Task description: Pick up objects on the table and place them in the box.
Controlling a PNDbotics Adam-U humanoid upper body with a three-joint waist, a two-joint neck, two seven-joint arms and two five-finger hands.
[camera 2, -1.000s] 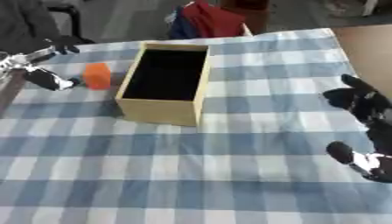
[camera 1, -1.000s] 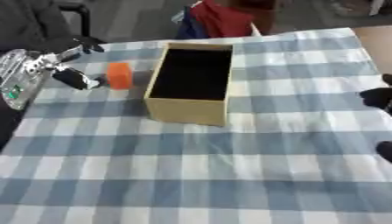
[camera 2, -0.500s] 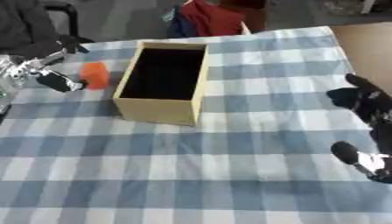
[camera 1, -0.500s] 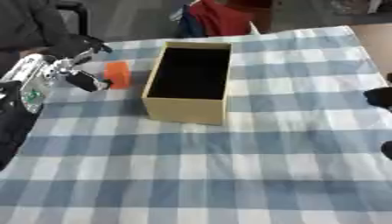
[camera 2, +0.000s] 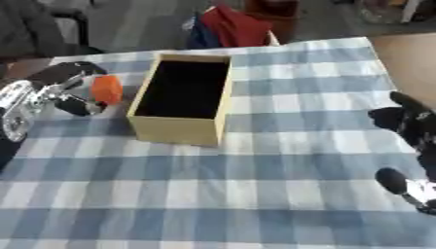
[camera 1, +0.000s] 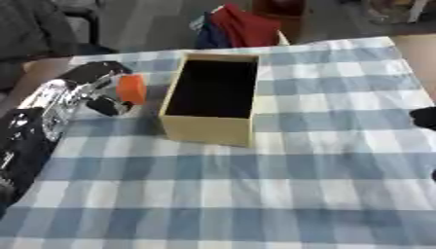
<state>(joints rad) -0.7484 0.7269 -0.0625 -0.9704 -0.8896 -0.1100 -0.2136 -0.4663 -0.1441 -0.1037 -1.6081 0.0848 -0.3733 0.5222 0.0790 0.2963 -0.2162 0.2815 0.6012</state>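
Left hand (camera 1: 94, 92) at the bench's (camera 1: 255, 194) left edge, fingers open around an orange object (camera 1: 131, 88) just left of the open tan box (camera 1: 211, 99), right hand (camera 2: 413, 129) idle at right, fingers spread

Box (camera 1: 213, 99) mouth unobstructed; bare cloth (camera 1: 255, 194) nearside.

Our two hands, one on each side

Our left hand (camera 1: 102, 92) is reaching in from the left, with the shiny silver arm behind it, and its fingers and thumb are open round something small and orange. Our right hand (camera 2: 413, 146) is resting at the right edge, doing nothing, with its black fingers loose and spread.
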